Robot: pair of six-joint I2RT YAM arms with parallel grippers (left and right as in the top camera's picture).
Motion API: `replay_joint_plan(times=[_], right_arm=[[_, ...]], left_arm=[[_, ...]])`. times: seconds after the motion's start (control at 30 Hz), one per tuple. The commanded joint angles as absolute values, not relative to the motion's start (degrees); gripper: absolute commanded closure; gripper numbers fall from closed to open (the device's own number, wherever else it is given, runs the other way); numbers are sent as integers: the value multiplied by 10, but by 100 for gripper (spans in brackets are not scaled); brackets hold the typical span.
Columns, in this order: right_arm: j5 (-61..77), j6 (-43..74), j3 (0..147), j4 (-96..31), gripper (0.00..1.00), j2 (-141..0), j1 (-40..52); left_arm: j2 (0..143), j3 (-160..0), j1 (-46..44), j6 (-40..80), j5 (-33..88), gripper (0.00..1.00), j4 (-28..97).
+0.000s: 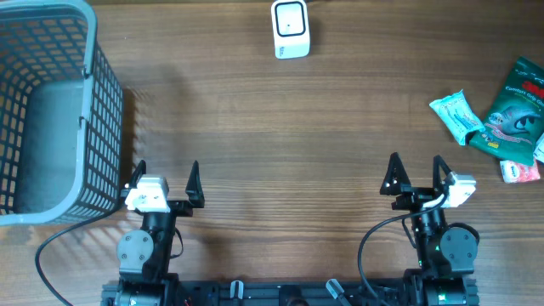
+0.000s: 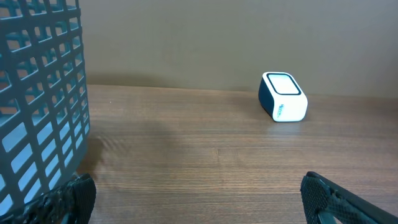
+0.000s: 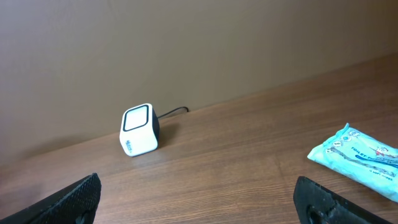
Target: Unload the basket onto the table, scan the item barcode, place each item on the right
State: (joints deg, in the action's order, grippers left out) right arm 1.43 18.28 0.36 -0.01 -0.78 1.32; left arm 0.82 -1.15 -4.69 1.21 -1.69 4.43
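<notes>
"Wipes packet (image 1: 459,116), pale blue: where does it lie?"

"Far right of the wooden table (image 1: 280,127), flat, touching a green package (image 1: 514,110), with a small white item (image 1: 518,172) just beside them. It sits ahead of the right claw (image 1: 416,170) and off to that claw's right."

"And its long axis?"

"Slanted, running from the far left toward the near right as seen from overhead. A grip across the narrow width would likely call for a turn of the wrist."

"Which arm is nearer?"

"The right, clearly. The left claw (image 1: 167,174) waits well apart, beside the grey basket (image 1: 106,127). Both claws are spread wide and hold nothing."

"The scanner?"

"The white scanner (image 1: 291,28) stands at the far edge, roughly midway between the arms, its cable trailing behind. Bare wood lies between it and the packet, so the carry looks unobstructed. The crowding against the green package is the one risk."
</notes>
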Motion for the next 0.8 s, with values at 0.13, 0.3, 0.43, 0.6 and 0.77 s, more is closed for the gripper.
replay_joint_plan(times=[0.13, 0.3, 0.43, 0.6, 0.77], right_arm=[[19, 182, 3, 1, 0, -3, 11], [19, 182, 3, 1, 0, -3, 11], [19, 182, 3, 1, 0, -3, 11], [19, 182, 3, 1, 0, -3, 11], [19, 182, 3, 1, 0, -3, 11]], left_arm=[[2, -3, -42, 20, -25, 0, 40], [2, -3, -15, 20, -24, 0, 40], [2, -3, -18, 20, -24, 0, 40], [2, -3, -5, 20, -24, 0, 40], [2, -3, -5, 20, -25, 0, 40]])
